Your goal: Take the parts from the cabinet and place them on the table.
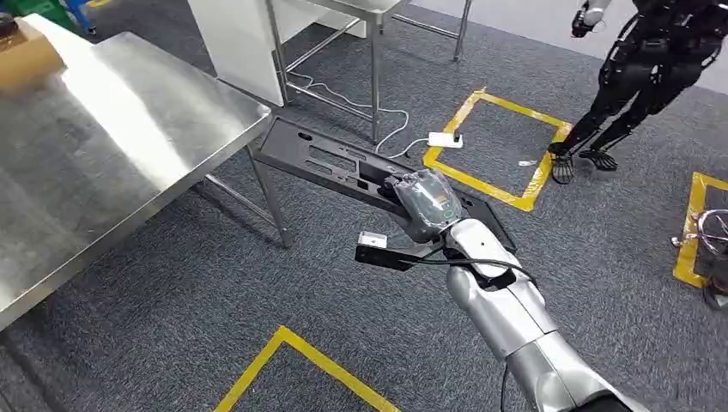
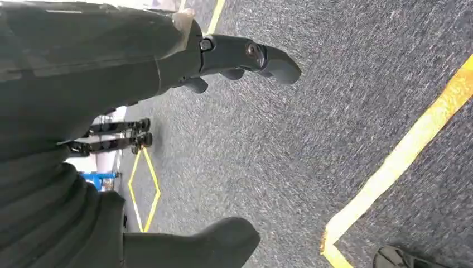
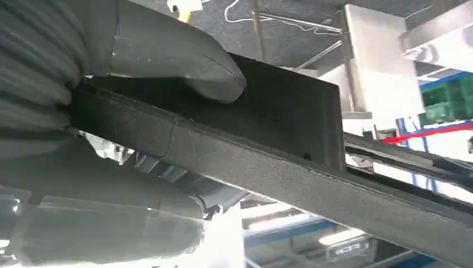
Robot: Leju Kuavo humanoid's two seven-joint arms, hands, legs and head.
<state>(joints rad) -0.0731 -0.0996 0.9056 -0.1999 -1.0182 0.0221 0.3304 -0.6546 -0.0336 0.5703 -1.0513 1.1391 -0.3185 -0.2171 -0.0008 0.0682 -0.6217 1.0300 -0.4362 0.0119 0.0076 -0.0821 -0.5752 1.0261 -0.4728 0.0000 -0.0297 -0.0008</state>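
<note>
Right hand point(image 1: 427, 203) with part point(image 1: 330, 160); steel table point(image 1: 112, 154)

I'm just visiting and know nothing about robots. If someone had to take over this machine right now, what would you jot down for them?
Right robot hand: grips a long black plastic part, carried above the carpet, one end reaching toward the steel table.
Left robot hand: holds nothing, fingers apart, hanging over the floor.
Done: the part is picked up and brought near the table.
Left: set it on the tabletop and let go. A cardboard box sits at the table's far corner.
</note>
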